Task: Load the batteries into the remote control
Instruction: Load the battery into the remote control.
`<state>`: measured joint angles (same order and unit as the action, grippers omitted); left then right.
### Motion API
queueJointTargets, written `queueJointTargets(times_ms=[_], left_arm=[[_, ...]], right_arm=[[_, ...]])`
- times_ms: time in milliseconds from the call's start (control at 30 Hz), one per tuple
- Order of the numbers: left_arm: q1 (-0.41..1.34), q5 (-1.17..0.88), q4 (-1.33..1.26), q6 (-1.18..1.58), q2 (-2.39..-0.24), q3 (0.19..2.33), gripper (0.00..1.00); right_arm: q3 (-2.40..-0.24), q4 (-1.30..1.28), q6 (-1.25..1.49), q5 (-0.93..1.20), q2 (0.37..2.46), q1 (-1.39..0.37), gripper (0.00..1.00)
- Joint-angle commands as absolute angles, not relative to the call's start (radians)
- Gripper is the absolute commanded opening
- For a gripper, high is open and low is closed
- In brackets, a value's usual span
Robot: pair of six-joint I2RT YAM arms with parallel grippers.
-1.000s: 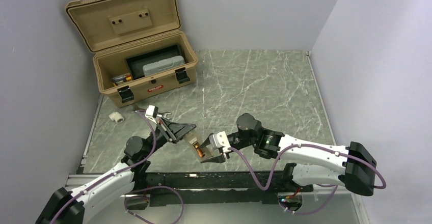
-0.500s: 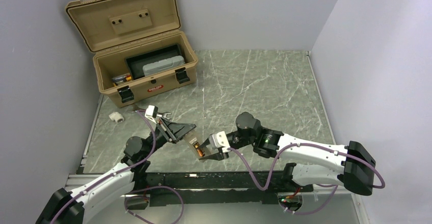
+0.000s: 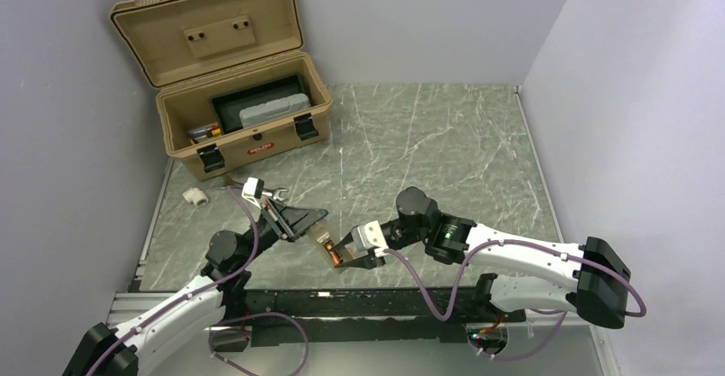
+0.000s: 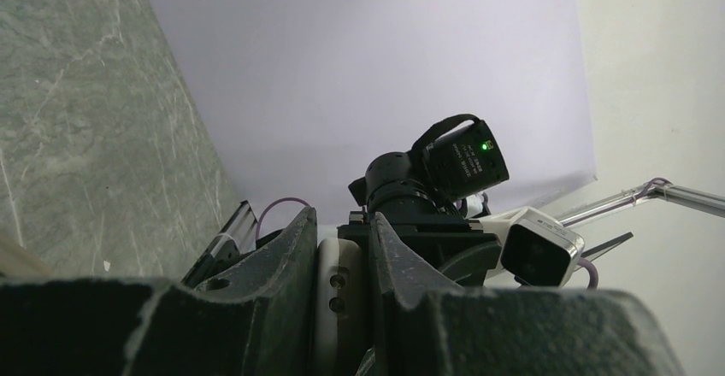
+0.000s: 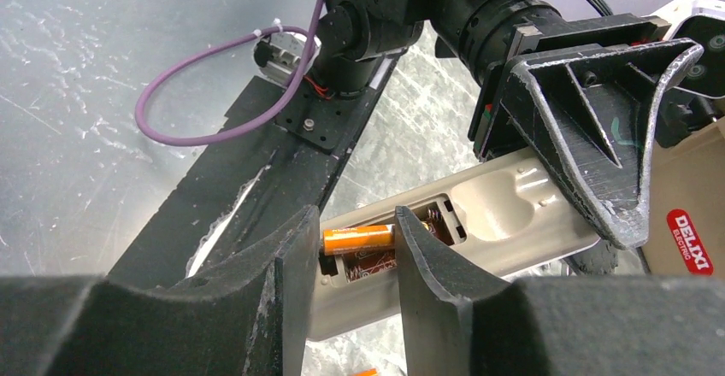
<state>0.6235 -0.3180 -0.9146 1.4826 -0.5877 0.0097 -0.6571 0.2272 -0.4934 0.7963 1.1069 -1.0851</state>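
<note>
Evidently the loading step itself is in hand. The left gripper has its fingers closed tight on the remote control. It holds the remote off the tabletop, low in the middle of the overhead frame, with the cream back turned up so that the battery recess lies open to the right wrist camera.

The right gripper has its fingers partly open, and they appear to stand around one battery, not yet gripping it. The battery lies lengthwise over the recess, at the lower centre of the right wrist view. It looks to sit on top of the slot, not down in it. Something dark and coppery shows beneath it, and I cannot tell whether that is a contact spring or a cell already seated.

The next move, as I judge it, calls for pressing the battery down flat, one end against the contact, until it drops into the recess. Only then should the right fingers spread. Meanwhile the left grip must hold the remote steady, since any twist could tip the battery out.
</note>
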Motion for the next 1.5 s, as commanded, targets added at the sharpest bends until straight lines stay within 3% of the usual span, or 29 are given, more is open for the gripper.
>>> queueJointTargets(times_ms=[0, 1467], left_arm=[[0.627, -0.353, -0.999, 1.538, -0.564, -0.006, 0.00], [0.627, -0.405, -1.123, 1.614, -0.636, 0.040, 0.00]], right_arm=[[-0.682, 0.167, -0.521, 0.811, 1.121, -1.073, 0.40], [-0.720, 0.178, -0.578, 0.829, 1.197, -1.065, 0.36]])
